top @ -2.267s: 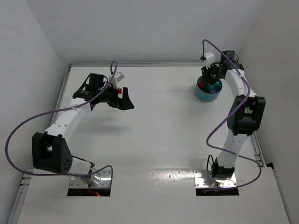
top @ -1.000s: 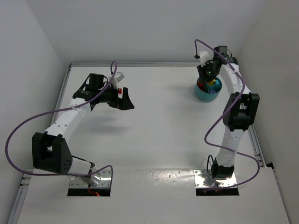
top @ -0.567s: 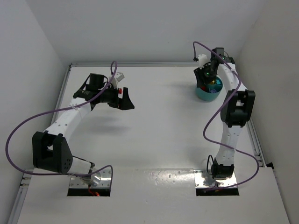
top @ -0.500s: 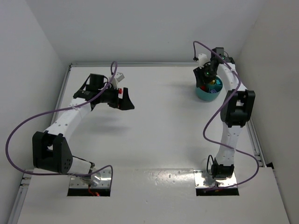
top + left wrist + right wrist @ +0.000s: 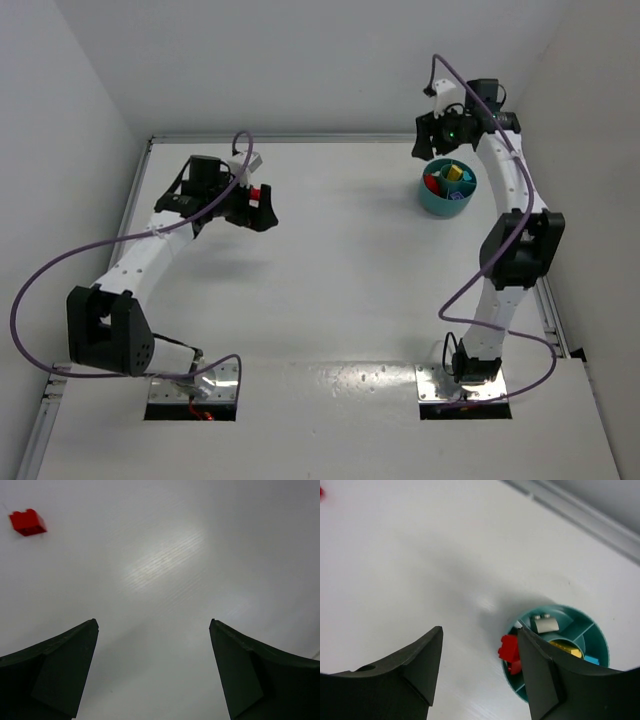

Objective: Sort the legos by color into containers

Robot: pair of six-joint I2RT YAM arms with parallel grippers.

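Observation:
The round teal tub (image 5: pixel 436 204) stands at the back right with red, yellow and purple legos inside. My right gripper (image 5: pixel 432 143) hangs open above and just behind-left of it, holding nothing. In the right wrist view the tub (image 5: pixel 572 616) lies under the right finger of the gripper (image 5: pixel 480 630). A red lego (image 5: pixel 509 648) sits at its near rim, with a white one (image 5: pixel 545 624), a yellow one (image 5: pixel 565 649) and a light blue one (image 5: pixel 591 659) in other compartments. A lone red lego (image 5: pixel 256 190) (image 5: pixel 27 522) lies on the table beside my open, empty left gripper (image 5: pixel 260 216) (image 5: pixel 153 622).
The white table is walled at the back and both sides, and a metal rail (image 5: pixel 590 517) runs along the back edge close behind the tub. The right arm's purple cable (image 5: pixel 447 75) loops above the gripper.
My right gripper has opened and lifted up and back from inside the tub, leaving a red lego there. The left gripper has shifted slightly left, staying open.

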